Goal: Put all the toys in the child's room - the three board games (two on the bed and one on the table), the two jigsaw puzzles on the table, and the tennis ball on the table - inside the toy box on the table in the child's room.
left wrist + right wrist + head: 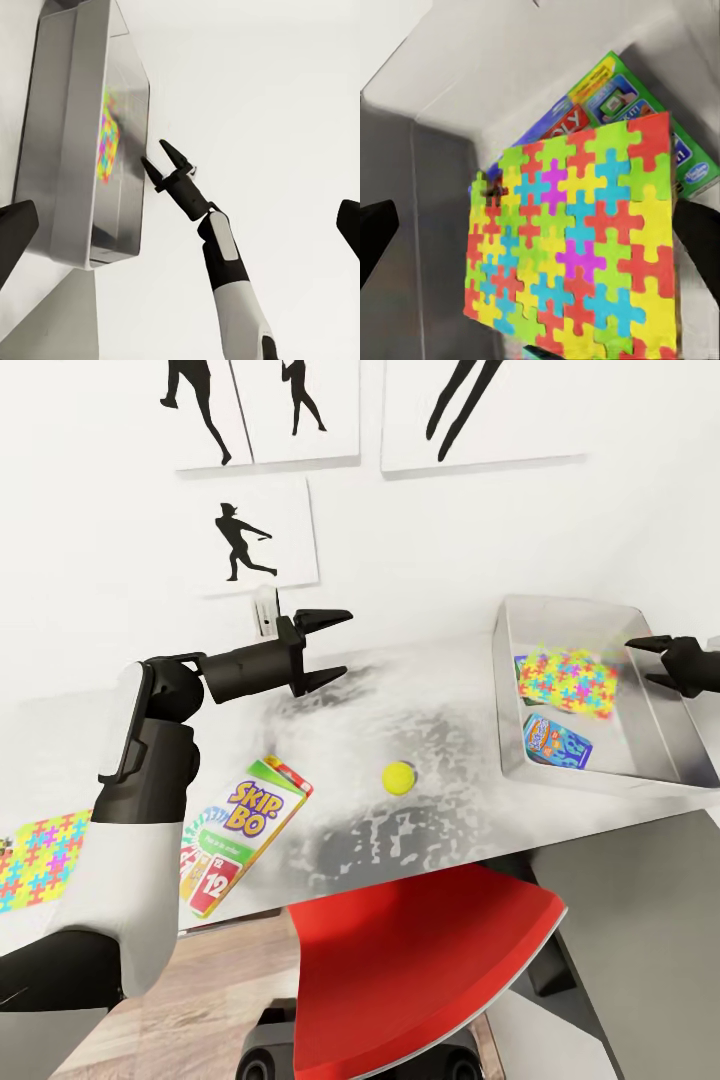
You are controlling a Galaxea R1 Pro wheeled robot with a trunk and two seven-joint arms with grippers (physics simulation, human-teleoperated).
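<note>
The right end effector (pixel 655 662) is held open and empty over the toy box (pixel 560 775) at the surface's right end, above a jigsaw puzzle (pixel 570 682) lying inside on a green-edged board game (pixel 615 90). The left end effector (pixel 335 648) is open. Next, the tennis ball (pixel 399 777) at mid-surface could be grasped.

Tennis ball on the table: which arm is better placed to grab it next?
Probably the left. The left gripper hangs open over the table, just beyond the tennis ball. The right gripper is open over the toy box, farther away.
</note>
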